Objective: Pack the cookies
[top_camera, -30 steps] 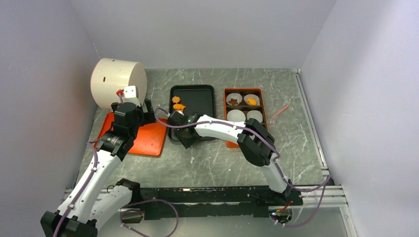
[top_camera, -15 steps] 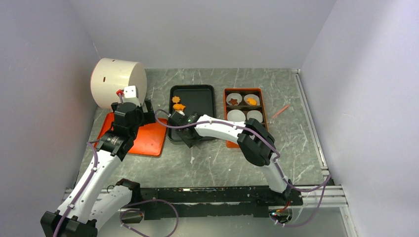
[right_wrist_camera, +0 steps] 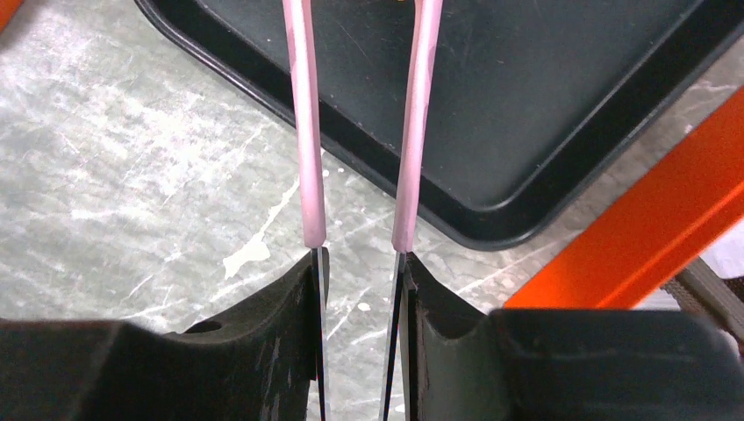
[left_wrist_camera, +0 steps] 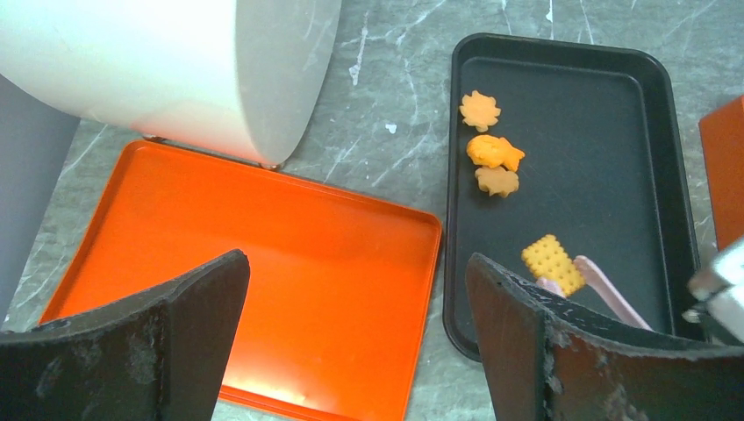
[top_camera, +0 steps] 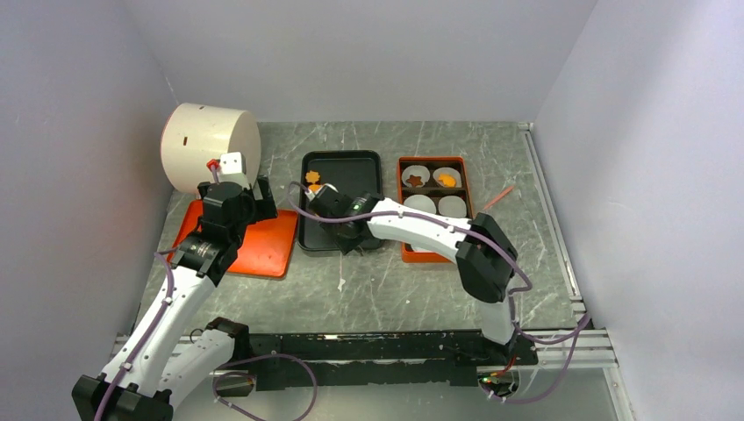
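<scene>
pink tweezers [right_wrist_camera: 303, 132] are clamped in the right gripper [right_wrist_camera: 360, 289], tips holding a square cookie [left_wrist_camera: 553, 263] above the black tray [left_wrist_camera: 614, 158]; the jaws of the left gripper [left_wrist_camera: 355, 329] are spread wide.

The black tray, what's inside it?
Three orange cookies in a row; a square yellow cookie is held above it at the tips of pink tweezers. The black tray's near corner is hidden behind a finger of the left gripper.
</scene>
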